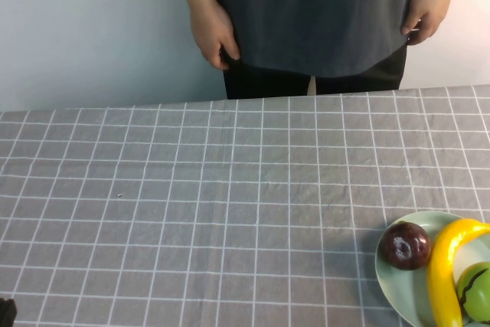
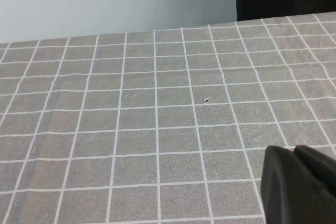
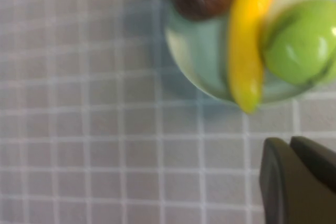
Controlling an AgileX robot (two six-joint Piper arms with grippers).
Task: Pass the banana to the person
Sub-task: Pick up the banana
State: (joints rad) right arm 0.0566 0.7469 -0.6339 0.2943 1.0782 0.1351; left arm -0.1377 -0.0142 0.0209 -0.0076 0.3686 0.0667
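High view: glossy curved banana (image 1: 444, 266) on plate (image 1: 398, 281), both grippers raised

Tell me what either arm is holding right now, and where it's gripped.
Nothing. The banana lies on the plate; right end effector hovers near it, left end effector over bare cloth.

Glossy plastic banana (image 1: 442, 269), matt tablecloth (image 1: 191, 189)

Banana (image 1: 442, 266) lies on plate (image 1: 398, 285), near right; person (image 1: 314, 13) stands beyond table (image 1: 191, 189).
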